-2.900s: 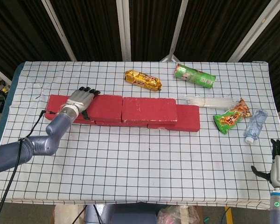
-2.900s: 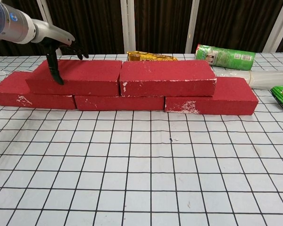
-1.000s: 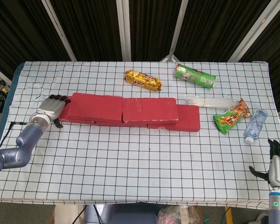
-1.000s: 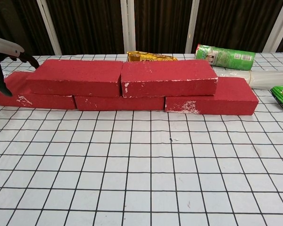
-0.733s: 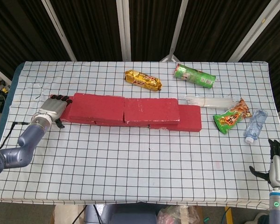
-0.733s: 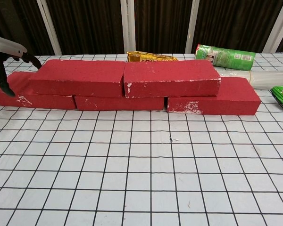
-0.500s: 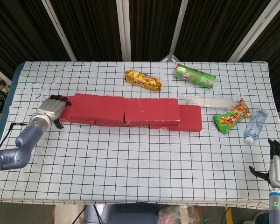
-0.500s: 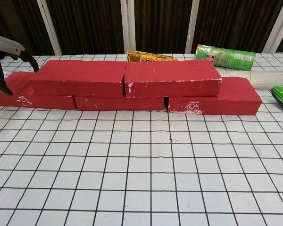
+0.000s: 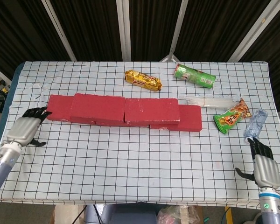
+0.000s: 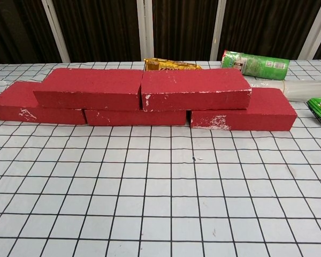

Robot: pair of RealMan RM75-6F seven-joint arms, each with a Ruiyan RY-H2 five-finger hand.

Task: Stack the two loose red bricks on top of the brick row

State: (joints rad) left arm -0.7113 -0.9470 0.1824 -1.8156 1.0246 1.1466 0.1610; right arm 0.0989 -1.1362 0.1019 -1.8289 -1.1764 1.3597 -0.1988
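Two red bricks, the left upper brick [image 10: 88, 88] and the right upper brick [image 10: 195, 88], lie end to end and touching on top of the brick row [image 10: 241, 112], which runs across the middle of the checked tablecloth [image 10: 160, 203]. All are blunt rectangular blocks with a grainy matte face and white chips along the lower edges and corners. The bottom course juts out past the top pair at both ends. Open cloth stretches from the row toward 6 o'clock in the head view. The left hand [image 9: 25, 128] hangs at 9 o'clock, off the row's left end and apart from it, fingers spread, holding nothing. The right hand [image 9: 263, 165] sits at 4 o'clock near the table edge, fingers apart and empty. Toward 12 to 3 o'clock lie a glossy gold snack packet [image 9: 143, 80], a green chip tube [image 9: 194, 75], a clear plastic sleeve [image 9: 210, 101], a green snack bag [image 9: 231, 115] and a crumpled water bottle [image 9: 255, 125].
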